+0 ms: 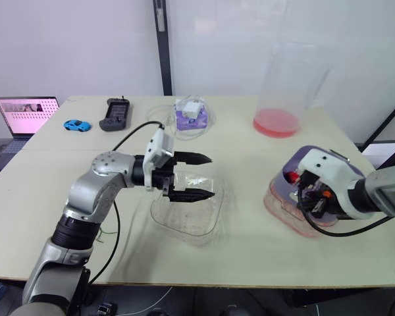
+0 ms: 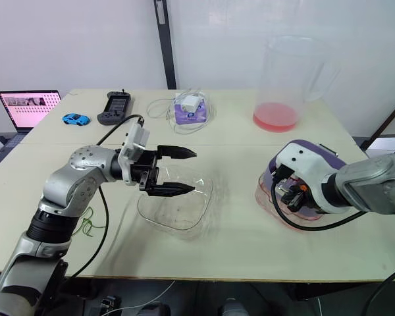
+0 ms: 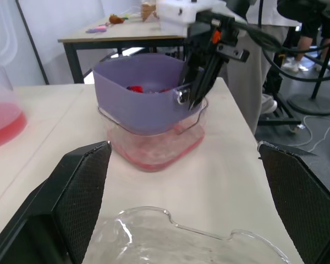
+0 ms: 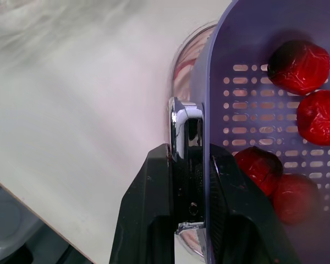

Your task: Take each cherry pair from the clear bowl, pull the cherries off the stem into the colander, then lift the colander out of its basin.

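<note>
Left gripper point(image 1: 210, 176): centre of frame, arm bent at the elbow, jaws spread wide and holding nothing, poised over the clear bowl point(image 1: 187, 212). Right gripper point(image 4: 190, 165): right of frame, jaws pinched on the wall of the purple colander point(image 3: 137, 88), which is being lifted out of its basin point(image 3: 154, 155); cherries point(image 4: 300, 66) lie inside. Upper frame: pitcher point(image 1: 289, 85), controller point(image 1: 115, 113), toy car point(image 1: 76, 124), laptop point(image 1: 26, 112).
</note>
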You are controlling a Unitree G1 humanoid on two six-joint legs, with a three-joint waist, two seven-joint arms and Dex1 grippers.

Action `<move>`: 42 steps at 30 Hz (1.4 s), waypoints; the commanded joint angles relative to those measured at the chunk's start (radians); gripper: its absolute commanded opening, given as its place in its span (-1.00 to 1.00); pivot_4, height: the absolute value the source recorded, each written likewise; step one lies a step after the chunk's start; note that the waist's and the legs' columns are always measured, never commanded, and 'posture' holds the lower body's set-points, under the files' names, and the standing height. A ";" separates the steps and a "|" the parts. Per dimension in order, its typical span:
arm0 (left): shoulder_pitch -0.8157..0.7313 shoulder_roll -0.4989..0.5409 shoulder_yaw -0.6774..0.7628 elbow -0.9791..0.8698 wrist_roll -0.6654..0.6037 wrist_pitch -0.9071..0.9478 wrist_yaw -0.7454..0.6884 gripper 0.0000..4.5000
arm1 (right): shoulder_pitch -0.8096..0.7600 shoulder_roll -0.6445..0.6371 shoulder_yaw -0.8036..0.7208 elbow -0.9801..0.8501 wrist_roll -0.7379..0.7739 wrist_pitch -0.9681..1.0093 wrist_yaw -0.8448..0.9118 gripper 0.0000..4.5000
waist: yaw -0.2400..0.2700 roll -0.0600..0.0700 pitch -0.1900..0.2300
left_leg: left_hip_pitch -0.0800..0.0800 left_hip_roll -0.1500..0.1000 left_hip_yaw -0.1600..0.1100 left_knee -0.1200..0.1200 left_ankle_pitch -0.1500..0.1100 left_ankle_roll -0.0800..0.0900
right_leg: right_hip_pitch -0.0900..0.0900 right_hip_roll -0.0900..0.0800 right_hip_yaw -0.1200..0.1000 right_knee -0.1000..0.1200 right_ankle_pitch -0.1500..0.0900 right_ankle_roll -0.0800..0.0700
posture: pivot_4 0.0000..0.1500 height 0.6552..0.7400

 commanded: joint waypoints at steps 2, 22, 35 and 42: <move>-0.027 -0.003 0.001 -0.002 0.004 -0.019 -0.012 1.00 | -0.060 -0.037 -0.053 0.007 0.035 0.007 -0.006 -0.90 | 0.000 0.000 0.000 | 0.000 0.000 0.000 0.000 0.000 0.000 | 0.000 0.000 0.000 0.000 0.000 0.000 | 1.00 0.84; -0.042 -0.004 -0.002 0.019 0.019 -0.022 -0.030 1.00 | -0.069 -0.045 -0.142 0.111 0.294 0.007 -0.150 -0.90 | 0.001 0.000 0.000 | 0.000 0.000 0.000 0.000 0.000 0.000 | 0.000 0.000 0.000 0.000 0.000 0.000 | 1.00 0.84; -0.040 0.000 0.003 0.008 0.021 -0.009 -0.025 1.00 | 0.060 -0.058 -0.261 0.207 0.429 -0.040 -0.246 -0.90 | 0.002 0.000 0.000 | 0.000 0.000 0.000 0.000 0.000 0.000 | 0.000 0.000 0.000 0.000 0.000 0.000 | 1.00 0.84; -0.036 0.005 0.006 0.001 0.019 -0.005 -0.022 1.00 | 0.094 -0.082 -0.241 0.190 0.444 -0.078 -0.269 -0.90 | 0.001 0.000 0.000 | 0.000 0.000 0.000 0.000 0.000 0.000 | 0.000 0.000 0.000 0.000 0.000 0.000 | 1.00 0.84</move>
